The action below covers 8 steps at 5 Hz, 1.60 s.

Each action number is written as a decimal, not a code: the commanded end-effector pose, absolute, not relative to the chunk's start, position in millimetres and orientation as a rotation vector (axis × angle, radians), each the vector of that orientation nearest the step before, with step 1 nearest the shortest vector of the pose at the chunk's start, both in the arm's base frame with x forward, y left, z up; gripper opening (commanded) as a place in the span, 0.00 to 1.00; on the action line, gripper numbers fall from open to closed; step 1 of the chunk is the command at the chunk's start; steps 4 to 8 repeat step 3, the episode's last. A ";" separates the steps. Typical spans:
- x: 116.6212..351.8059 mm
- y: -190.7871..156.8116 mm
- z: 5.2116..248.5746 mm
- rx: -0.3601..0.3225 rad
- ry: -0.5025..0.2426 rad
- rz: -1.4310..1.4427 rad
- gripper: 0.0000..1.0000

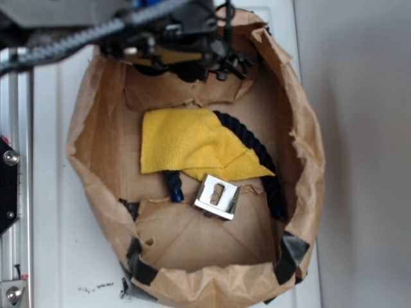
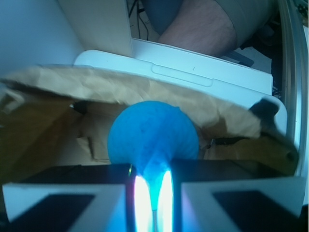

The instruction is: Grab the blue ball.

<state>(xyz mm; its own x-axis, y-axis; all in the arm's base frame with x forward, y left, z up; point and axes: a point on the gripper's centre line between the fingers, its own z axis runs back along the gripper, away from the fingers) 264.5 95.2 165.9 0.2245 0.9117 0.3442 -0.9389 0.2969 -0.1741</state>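
1. Blue ball (image 2: pixel 152 140): in the wrist view it sits right in front of my jaws, its lower part running down into the narrow gap between my two fingers (image 2: pixel 63 205). Whether they pinch it or merely flank it, I cannot tell. In the exterior view the ball is hidden under my arm.

2. My gripper (image 1: pixel 192 61): at the far end of the paper bag, dark and partly blurred, over the back wall.

3. Paper bag (image 1: pixel 192 282): brown, torn open and spread into a shallow basin, its rim crumpled, with black tape on the near corners. It carries everything below.

4. Yellow cloth (image 1: pixel 192 147): folded, lying in the middle of the bag, well apart from my gripper.

5. Dark rope (image 1: pixel 253 144): curves out from under the cloth along its right side and down towards the bag's right wall; one blue end (image 1: pixel 173 186) pokes out below the cloth.

6. Metal bracket (image 1: pixel 217 197): shiny, with a slot, just beside the cloth's lower edge and near the rope's blue end.

7. Counter (image 1: pixel 58 256): white, beneath the bag, with a metal rail (image 1: pixel 16 192) along the left edge.

8. Room: the wrist view shows a white panel beyond the bag and a person's bare leg (image 2: pixel 198 24) further back.
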 end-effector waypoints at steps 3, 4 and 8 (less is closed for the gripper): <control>257.0 66.1 203.8 0.063 -0.444 0.948 0.00; 257.0 66.1 203.8 0.063 -0.444 0.948 0.00; 257.0 66.1 203.8 0.063 -0.444 0.948 0.00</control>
